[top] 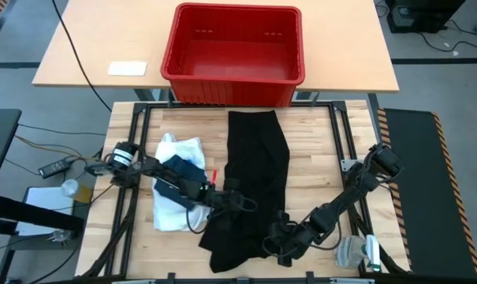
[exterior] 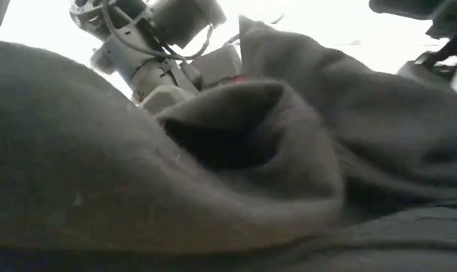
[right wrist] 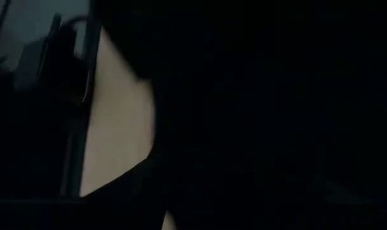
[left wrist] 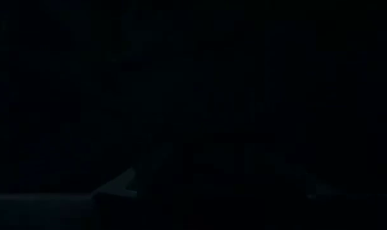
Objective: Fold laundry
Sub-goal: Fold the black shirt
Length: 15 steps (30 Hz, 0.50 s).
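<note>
A large black garment (top: 254, 166) lies lengthwise down the middle of the wooden table (top: 317, 158) and fills the low view (exterior: 236, 151) with bunched folds. To its left a crumpled white shirt (top: 179, 189) rests on the table, with a small blue piece (top: 187, 168) on top. My left gripper (top: 240, 203) reaches over the shirt to the black garment's left edge. My right gripper (top: 276, 243) is at the garment's near right part. Both wrist views are mostly dark with black cloth.
A red plastic crate (top: 234, 51) stands on a second table beyond the far edge, with a white card (top: 128, 69) to its left. A small red item (top: 213, 173) is part of my left gripper. A pale roll (top: 352, 252) sits at the near right corner.
</note>
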Motion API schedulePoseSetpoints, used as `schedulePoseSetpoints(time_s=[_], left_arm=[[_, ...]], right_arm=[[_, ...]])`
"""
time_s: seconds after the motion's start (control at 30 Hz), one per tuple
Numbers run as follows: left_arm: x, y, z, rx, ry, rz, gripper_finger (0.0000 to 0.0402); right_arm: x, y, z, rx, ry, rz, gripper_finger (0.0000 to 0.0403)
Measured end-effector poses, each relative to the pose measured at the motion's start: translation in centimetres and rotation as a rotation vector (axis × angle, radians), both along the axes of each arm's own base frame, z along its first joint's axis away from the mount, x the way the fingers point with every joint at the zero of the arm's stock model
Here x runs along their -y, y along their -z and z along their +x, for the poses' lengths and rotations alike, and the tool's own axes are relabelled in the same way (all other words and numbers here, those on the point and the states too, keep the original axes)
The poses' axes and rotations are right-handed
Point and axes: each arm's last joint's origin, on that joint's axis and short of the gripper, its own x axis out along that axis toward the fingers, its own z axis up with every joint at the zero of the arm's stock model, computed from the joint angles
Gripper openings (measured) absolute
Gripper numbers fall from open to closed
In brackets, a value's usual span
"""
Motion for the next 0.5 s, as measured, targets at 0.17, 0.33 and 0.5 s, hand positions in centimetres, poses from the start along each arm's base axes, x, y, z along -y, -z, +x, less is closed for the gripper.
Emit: schedulePoseSetpoints(time_s=[0.17, 0.33, 0.5], left_arm=[[-0.7, 0.0, 0.0, -0.031, 0.001, -0.015, 0.0194], [1.3, -2.1, -1.2, 0.003, 0.125, 0.043, 0.0194], [2.6, -7.2, -2.5, 0.169, 0.171, 0.088, 0.0194]], right_arm=[[-1.0, 0.3, -1.3, -0.097, -0.078, 0.054, 0.0211], [-1.7, -2.4, -2.3, -0.079, -0.162, 0.14, 0.0202], [-0.6, -4.8, -3.7, -0.03, -0.069, 0.054, 0.0195]])
